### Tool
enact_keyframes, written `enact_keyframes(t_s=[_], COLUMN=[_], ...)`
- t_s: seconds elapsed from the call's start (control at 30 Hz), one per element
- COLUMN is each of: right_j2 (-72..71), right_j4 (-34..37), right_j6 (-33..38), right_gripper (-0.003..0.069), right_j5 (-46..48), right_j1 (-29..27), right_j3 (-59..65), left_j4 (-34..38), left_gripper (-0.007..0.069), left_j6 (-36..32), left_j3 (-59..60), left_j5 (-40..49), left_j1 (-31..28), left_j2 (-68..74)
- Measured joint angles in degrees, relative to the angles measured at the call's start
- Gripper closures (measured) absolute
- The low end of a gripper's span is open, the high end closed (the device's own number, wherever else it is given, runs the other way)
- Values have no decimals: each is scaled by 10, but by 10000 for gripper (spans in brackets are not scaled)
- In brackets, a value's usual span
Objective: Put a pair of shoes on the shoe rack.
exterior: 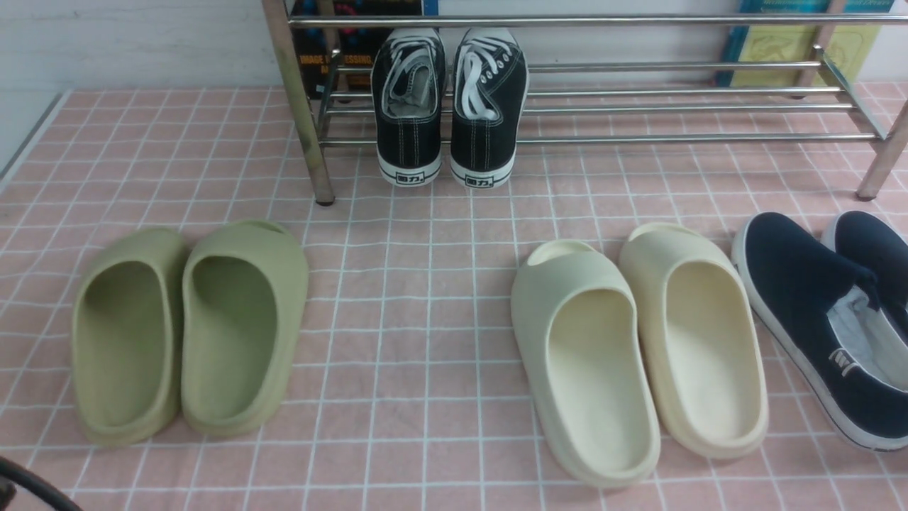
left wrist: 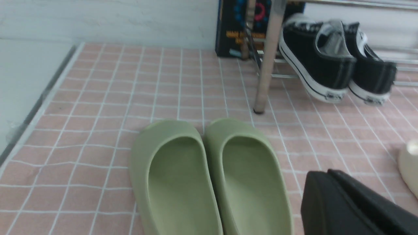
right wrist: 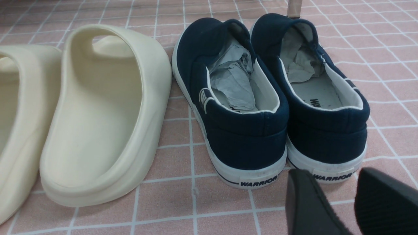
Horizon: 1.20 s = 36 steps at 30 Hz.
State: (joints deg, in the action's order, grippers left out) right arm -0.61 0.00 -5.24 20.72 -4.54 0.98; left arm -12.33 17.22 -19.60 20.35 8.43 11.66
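Observation:
The pair of shoes (exterior: 448,106), black lace-up sneakers with white laces and soles, lies side by side on the lower bars of the chrome shoe rack (exterior: 674,108), toes to the back and heels jutting over the front bar. The left wrist view shows the same pair (left wrist: 320,62) behind the rack's corner post (left wrist: 266,65). My left gripper (left wrist: 326,174) is shut with nothing in it, well above the cloth beside the green slides. My right gripper (right wrist: 333,173) is open and empty just behind the navy shoes' heels. Neither gripper shows in the front view.
Green foam slides (exterior: 191,326) lie front left, cream slides (exterior: 638,348) front right, and navy slip-on shoes (exterior: 830,312) at the far right. Books (exterior: 355,42) lean against the wall behind the rack. The pink checked cloth ends at a grey edge (exterior: 28,135) on the left.

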Motion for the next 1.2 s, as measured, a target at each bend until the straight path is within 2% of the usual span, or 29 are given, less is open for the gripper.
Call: enact_keyframes(t_s=[0.03, 0.07, 0.13, 0.3, 0.47, 0.7, 1.2], right_j2=[0, 0, 0, 0, 0, 0, 0], right_j4=[0, 0, 0, 0, 0, 0, 0], right_j6=[0, 0, 0, 0, 0, 0, 0], right_gripper=[419, 419, 419, 419, 419, 419, 419], right_j5=[0, 0, 0, 0, 0, 0, 0], right_j1=[0, 0, 0, 0, 0, 0, 0], right_j3=[0, 0, 0, 0, 0, 0, 0], left_j4=[31, 35, 58, 55, 50, 49, 57], left_gripper=[622, 622, 622, 622, 622, 622, 610], left_j6=[-33, -36, -68, -82, -91, -105, -119], left_j3=[63, 63, 144, 209, 211, 211, 210], left_j5=[-56, -63, -120, -122, -62, -2, 4], left_j1=[-45, -45, -95, -129, -129, -94, -91], left_j2=[-27, -30, -68, -119, -123, -123, -123])
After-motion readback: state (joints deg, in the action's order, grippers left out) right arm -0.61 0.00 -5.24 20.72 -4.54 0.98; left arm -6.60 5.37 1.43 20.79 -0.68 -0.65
